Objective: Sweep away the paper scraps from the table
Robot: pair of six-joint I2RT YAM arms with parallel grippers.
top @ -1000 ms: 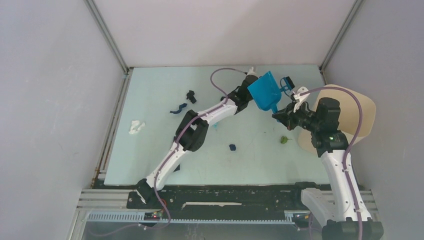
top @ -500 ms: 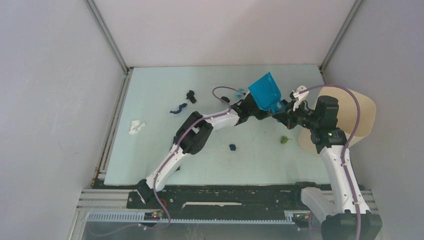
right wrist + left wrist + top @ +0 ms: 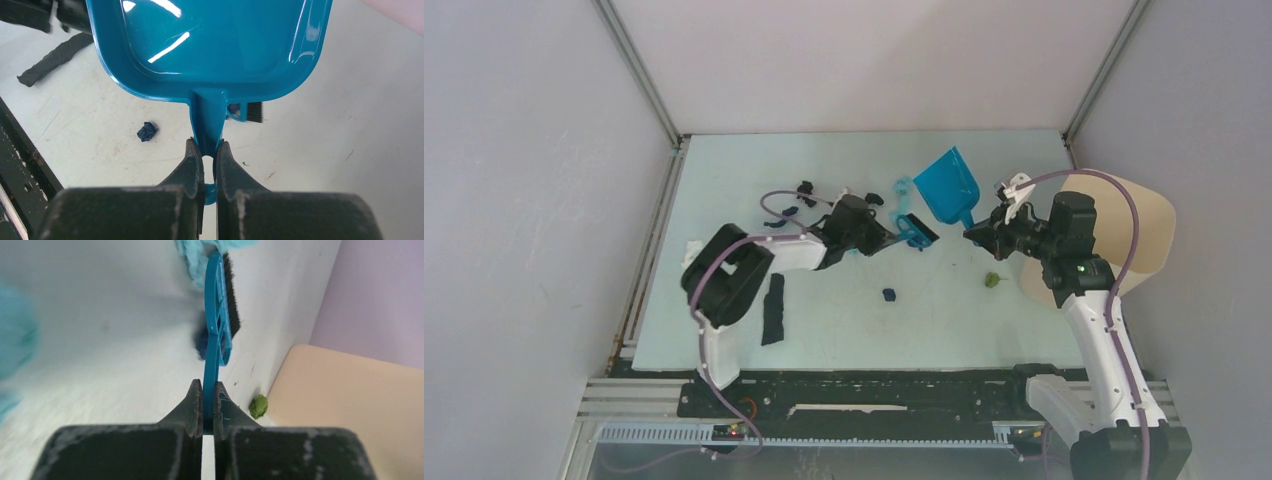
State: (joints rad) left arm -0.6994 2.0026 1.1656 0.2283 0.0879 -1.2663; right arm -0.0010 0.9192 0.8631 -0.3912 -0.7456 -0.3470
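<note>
My left gripper [image 3: 886, 238] [image 3: 205, 390] is shut on the handle of the blue hand brush [image 3: 916, 230] [image 3: 220, 315], held low over the table's [image 3: 724, 170] middle. My right gripper [image 3: 977, 232] [image 3: 205, 147] is shut on the handle of the blue dustpan [image 3: 949, 187] [image 3: 210, 45], just right of the brush. Paper scraps lie scattered: a light blue one [image 3: 902, 188] by the dustpan, a dark blue lump [image 3: 889, 294] [image 3: 147, 131], a green lump [image 3: 991, 280] [image 3: 258, 406], a black strip [image 3: 772, 308] [image 3: 55, 57], a black lump [image 3: 804, 187], a dark blue strip [image 3: 776, 222] and a white one [image 3: 694, 252].
A tall beige bin [image 3: 1129, 235] [image 3: 350, 405] stands off the table's right edge, behind my right arm. Grey walls and metal frame posts [image 3: 639, 85] close in the table at the back and sides. The black base rail [image 3: 874, 390] runs along the near edge.
My left arm has swung back left and down with the brush, from beside the dustpan to the table's middle, uncovering the black strip. The dustpan has stayed in about the same place.
</note>
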